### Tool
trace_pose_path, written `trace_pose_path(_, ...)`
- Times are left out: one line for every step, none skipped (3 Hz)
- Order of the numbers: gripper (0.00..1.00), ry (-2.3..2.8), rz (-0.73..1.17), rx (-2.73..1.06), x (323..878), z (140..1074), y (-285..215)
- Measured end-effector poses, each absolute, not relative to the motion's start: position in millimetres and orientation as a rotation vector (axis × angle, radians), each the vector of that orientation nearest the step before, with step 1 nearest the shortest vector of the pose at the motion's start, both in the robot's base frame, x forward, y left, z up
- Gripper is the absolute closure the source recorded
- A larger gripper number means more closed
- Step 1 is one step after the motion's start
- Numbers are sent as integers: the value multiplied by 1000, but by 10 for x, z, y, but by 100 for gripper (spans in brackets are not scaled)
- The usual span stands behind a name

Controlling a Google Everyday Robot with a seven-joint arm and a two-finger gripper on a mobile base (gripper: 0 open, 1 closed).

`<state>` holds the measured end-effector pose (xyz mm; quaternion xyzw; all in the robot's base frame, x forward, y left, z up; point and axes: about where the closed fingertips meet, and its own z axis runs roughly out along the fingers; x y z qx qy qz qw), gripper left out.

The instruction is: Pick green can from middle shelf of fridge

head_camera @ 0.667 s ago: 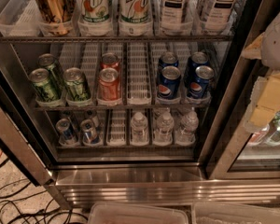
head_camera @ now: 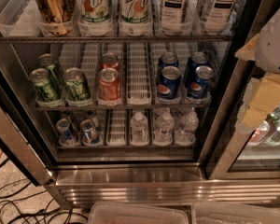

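Note:
Three green cans stand on the left of the middle shelf (head_camera: pixel 121 107) of the open fridge (head_camera: pixel 130 176): one at the front left (head_camera: pixel 44 85), one beside it (head_camera: pixel 77 84), and one behind (head_camera: pixel 49 62). All have silver tops. My gripper (head_camera: pixel 263 94), white with beige parts, hangs at the right edge of the view in front of the fridge's right frame. It is well to the right of the green cans and touches nothing.
Two red cans (head_camera: pixel 109 84) stand right of the green ones, then an empty white lane tray (head_camera: pixel 139 73), then several blue Pepsi cans (head_camera: pixel 169 82). Tall bottles (head_camera: pixel 133 8) fill the shelf above; small cans and water bottles (head_camera: pixel 164 125) sit below. Cables (head_camera: pixel 9 199) lie on the floor at left.

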<state>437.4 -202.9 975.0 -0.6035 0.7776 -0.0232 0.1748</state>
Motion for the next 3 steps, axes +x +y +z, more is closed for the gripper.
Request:
trace_pose_path(0, 2153, 37, -1640, 4300, 9713, -1637)
trace_pose_path(0, 2066, 212, -1547, 4245, 9628, -1126)
trace_pose_path(0, 1942, 356, -1476, 4203, 9465, -657)
